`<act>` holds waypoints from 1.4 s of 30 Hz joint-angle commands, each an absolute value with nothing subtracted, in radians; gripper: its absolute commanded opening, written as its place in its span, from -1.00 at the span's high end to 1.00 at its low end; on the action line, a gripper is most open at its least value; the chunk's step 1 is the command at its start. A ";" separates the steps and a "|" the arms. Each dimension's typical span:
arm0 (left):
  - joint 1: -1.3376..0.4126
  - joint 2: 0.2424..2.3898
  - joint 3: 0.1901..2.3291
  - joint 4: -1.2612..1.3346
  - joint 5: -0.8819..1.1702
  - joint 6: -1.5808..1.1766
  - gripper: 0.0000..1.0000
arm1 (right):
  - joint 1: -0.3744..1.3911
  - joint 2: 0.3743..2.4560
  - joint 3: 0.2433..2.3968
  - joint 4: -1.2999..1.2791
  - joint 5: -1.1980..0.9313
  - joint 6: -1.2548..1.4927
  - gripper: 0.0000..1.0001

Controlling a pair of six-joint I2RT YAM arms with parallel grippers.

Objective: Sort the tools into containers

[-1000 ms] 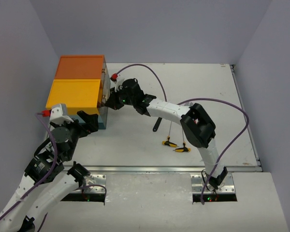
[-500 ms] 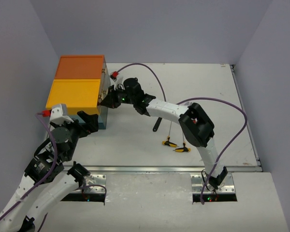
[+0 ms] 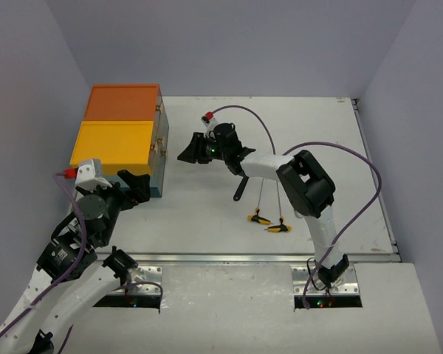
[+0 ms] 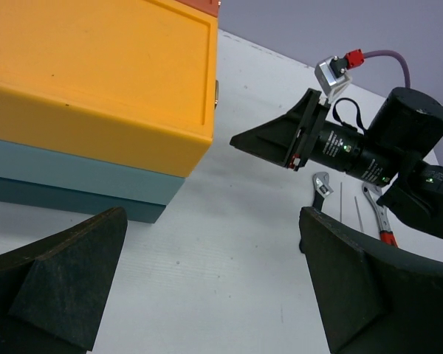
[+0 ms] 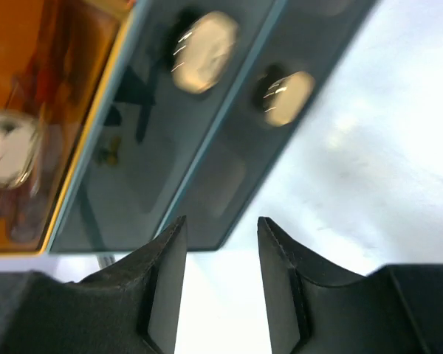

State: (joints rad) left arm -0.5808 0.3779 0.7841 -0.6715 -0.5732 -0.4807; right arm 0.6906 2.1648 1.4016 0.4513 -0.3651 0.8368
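Pulling back, my right claw (image 3: 183,155) now sits clear of the teal box unit with orange and yellow tops (image 3: 114,144), whose front it was at a moment ago. Its clear plastic drawers (image 5: 155,169), under small brass latches (image 5: 204,50), show only blurred dark shapes. Both claws are empty: my left claw (image 4: 213,214) spread wide, the right narrowly parted.

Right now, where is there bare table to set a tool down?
Bare: far right table, past the right arm; also the near strip between teal box unit and yellow-handled screwdrivers. Crowded: beneath that arm.
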 commanded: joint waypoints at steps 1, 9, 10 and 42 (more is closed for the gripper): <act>-0.577 0.383 0.779 -0.624 -0.554 -0.465 -1.00 | 0.640 2.256 1.521 0.642 -0.582 0.975 -0.10; -0.577 0.379 0.779 -0.624 -0.555 -0.465 -1.00 | 0.617 2.553 1.944 0.624 -0.731 1.175 -0.30; -0.577 0.380 0.779 -0.624 -0.555 -0.466 -1.00 | 0.617 2.598 2.002 0.619 -0.741 1.204 -0.33; -0.576 0.343 0.776 -0.623 -0.549 -0.465 -1.00 | 0.609 2.620 1.931 0.783 -0.719 1.320 0.59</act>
